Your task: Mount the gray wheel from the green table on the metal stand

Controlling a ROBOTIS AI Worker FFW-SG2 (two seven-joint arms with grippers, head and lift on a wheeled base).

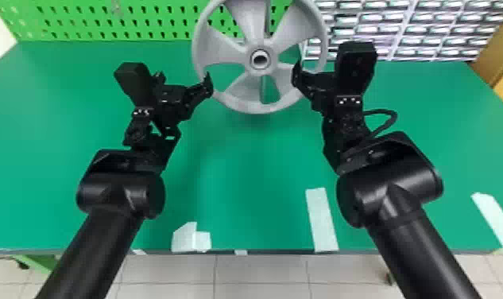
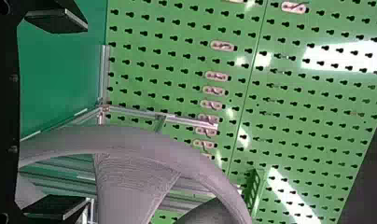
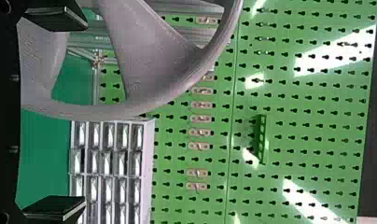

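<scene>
The gray wheel (image 1: 246, 59) stands upright above the far middle of the green table (image 1: 254, 159), facing me. Bars of the metal stand (image 1: 267, 18) show behind its spokes; whether the hub sits on the stand I cannot tell. My left gripper (image 1: 184, 83) is at the wheel's lower left edge, my right gripper (image 1: 320, 83) at its lower right. Seen from the left wrist, the open left gripper (image 2: 80, 114) has the wheel rim (image 2: 130, 140) crossing beyond its spread fingers. The right gripper (image 3: 81, 114), also open in its wrist view, has the rim (image 3: 98, 111) crossing likewise.
A green pegboard (image 1: 155, 24) rises behind the table, with a rack of small drawers (image 1: 381, 24) at the back right. White tape pieces (image 1: 322, 218) lie along the table's near edge.
</scene>
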